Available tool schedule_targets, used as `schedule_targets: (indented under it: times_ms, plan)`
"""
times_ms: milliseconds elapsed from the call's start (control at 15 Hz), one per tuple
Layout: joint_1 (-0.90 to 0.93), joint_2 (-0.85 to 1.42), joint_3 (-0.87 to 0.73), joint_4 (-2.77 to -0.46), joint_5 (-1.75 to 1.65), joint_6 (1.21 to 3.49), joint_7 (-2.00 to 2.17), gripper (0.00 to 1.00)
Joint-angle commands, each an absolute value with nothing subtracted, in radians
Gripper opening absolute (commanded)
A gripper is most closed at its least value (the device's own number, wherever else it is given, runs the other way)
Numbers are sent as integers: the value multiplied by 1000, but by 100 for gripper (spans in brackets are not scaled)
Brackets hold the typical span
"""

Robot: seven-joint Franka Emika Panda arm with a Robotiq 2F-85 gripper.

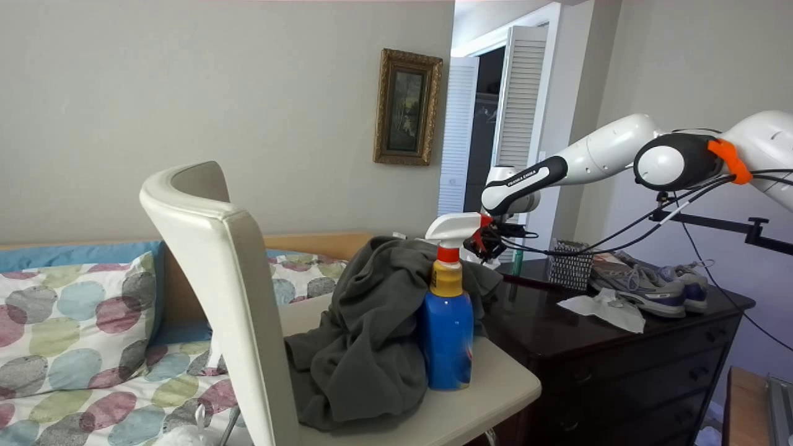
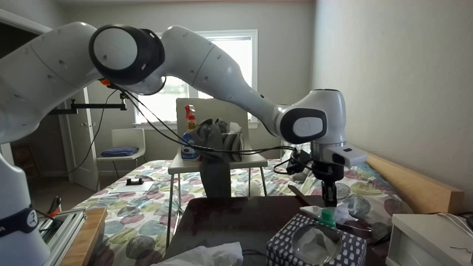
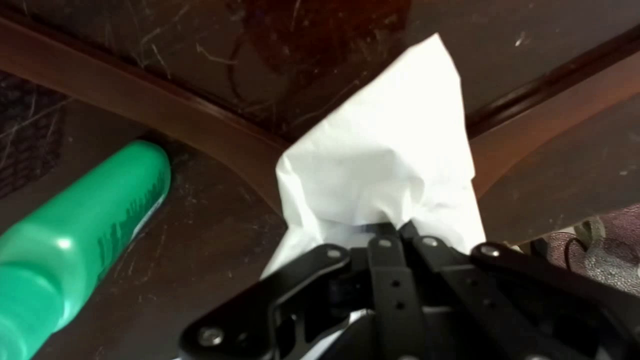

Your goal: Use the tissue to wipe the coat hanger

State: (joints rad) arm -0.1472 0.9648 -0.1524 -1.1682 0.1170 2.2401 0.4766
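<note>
White and creased, the tissue (image 3: 380, 150) is pinched in my gripper (image 3: 398, 228), whose black fingers are shut on it in the wrist view. It fans out past the fingertips over the middle of a reddish-brown wooden coat hanger (image 3: 200, 122). The hanger's two arms slant away on either side; its centre is hidden under tissue and gripper. Whether tissue and wood touch, I cannot tell. In an exterior view the gripper (image 2: 329, 203) points down at the dark dresser's far end, with the tissue (image 2: 343, 213) below it and a hanger arm (image 2: 298, 194) sticking up beside it.
A green bottle (image 3: 95, 225) stands close by the tissue. The patterned tissue box (image 2: 279, 242) is nearer the camera in an exterior view. Loose white paper (image 1: 604, 308) and shoes (image 1: 657, 291) lie on the dresser. A chair bears grey cloth (image 1: 372, 334) and a blue spray bottle (image 1: 447, 341).
</note>
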Motion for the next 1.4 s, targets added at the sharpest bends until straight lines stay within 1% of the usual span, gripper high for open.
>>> schedule_targets:
  times_ms: [0, 467, 800, 867, 933, 1333]
  plan:
    - [-144, 957, -159, -1207, 131, 2254, 490, 1]
    - [-148, 895, -172, -1297, 132, 2260, 486, 1]
    - [-159, 834, -152, -1406, 111, 2259, 334, 1]
    - [-155, 884, -168, -1303, 117, 2238, 385, 1]
    - [-155, 878, -168, -1311, 117, 2238, 379, 3]
    - [-140, 905, -186, -1282, 94, 2228, 401, 1]
